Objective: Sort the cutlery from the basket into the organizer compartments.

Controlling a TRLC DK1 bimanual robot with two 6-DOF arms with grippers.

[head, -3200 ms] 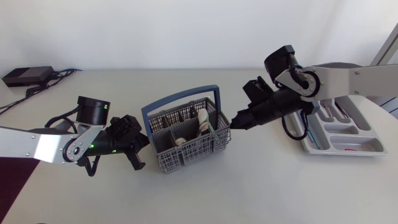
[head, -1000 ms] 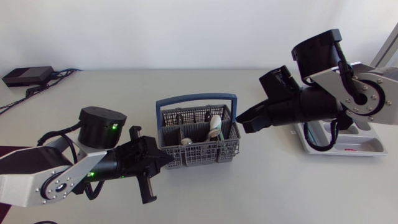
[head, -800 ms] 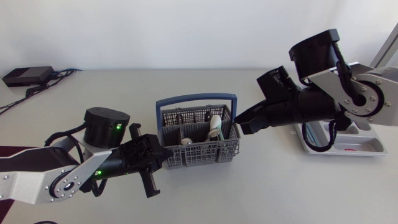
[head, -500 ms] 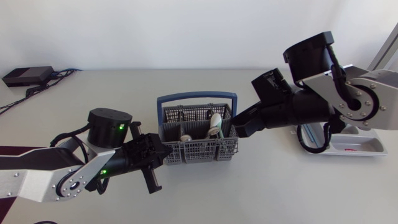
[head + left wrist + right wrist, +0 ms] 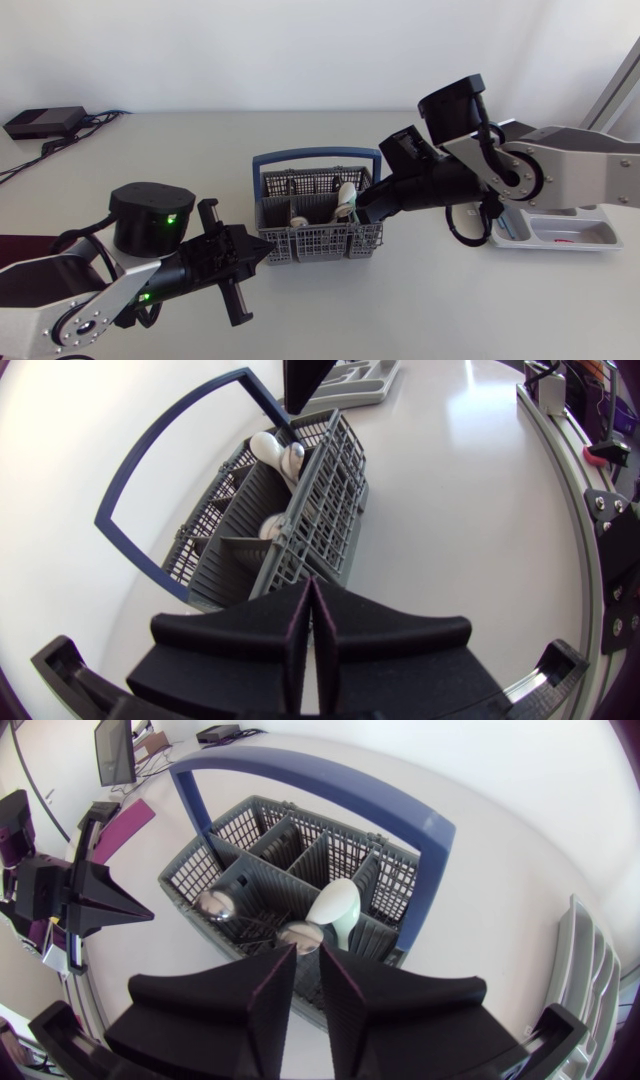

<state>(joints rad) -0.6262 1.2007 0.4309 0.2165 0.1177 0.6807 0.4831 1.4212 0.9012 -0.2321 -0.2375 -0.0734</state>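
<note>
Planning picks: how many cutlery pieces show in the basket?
3: a metal spoon in a middle compartment, and a second spoon with a pale-handled piece at the end by the right hand. More may lie hidden.

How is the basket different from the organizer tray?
The basket has tall mesh walls and a blue handle; the organizer is a low, solid tray with no handle. The basket stands in the middle of the table in plain sight; the organizer lies at the right, partly hidden by the right arm. Both are grey and split into compartments.
</note>
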